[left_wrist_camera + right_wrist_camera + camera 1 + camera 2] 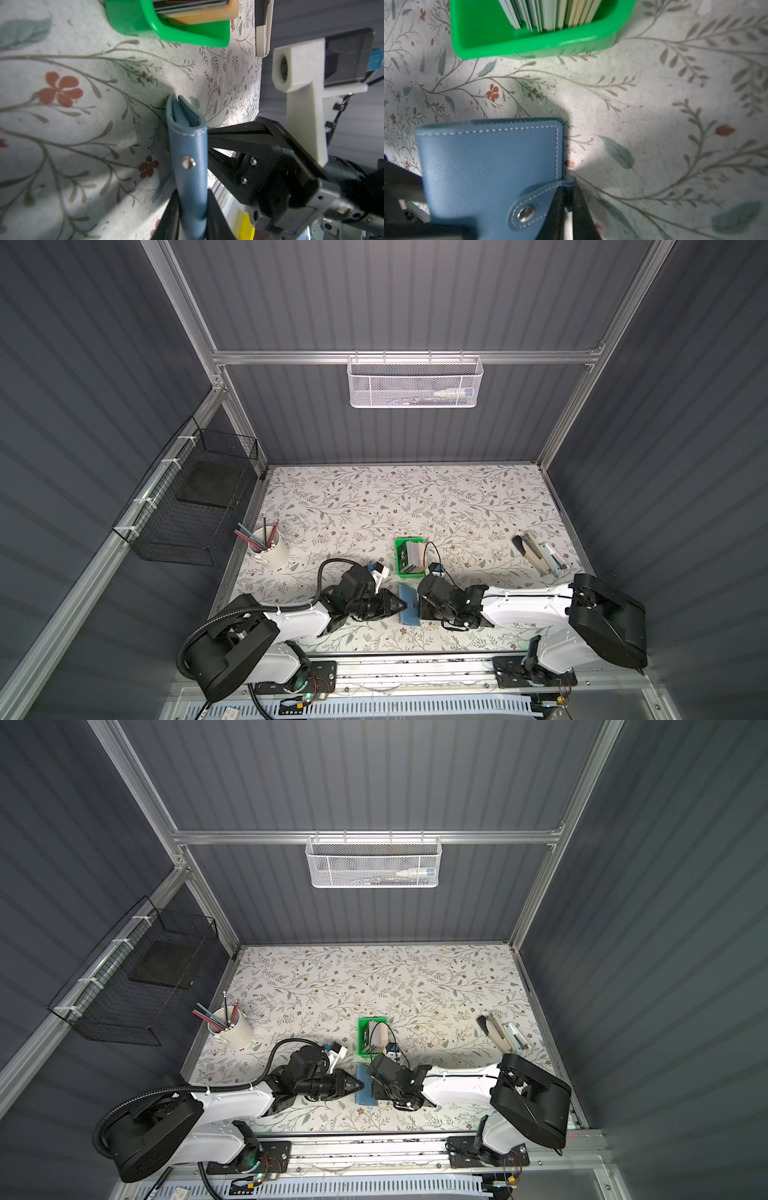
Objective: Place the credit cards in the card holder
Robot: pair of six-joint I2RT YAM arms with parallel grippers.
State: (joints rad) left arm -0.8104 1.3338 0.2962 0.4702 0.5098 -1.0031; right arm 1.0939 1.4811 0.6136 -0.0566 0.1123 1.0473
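Card holder [409,614] closed, long axis near-to-far, spine [188,145] leftward | left jaws grip spine | right jaws grip tab [537,197]

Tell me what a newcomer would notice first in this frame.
The blue card holder is near the front middle of the table, closed and pinched from both sides: the left jaws on its spine, the right jaws on its snap tab. Just behind it, a bright green tray holds the credit cards standing on edge.
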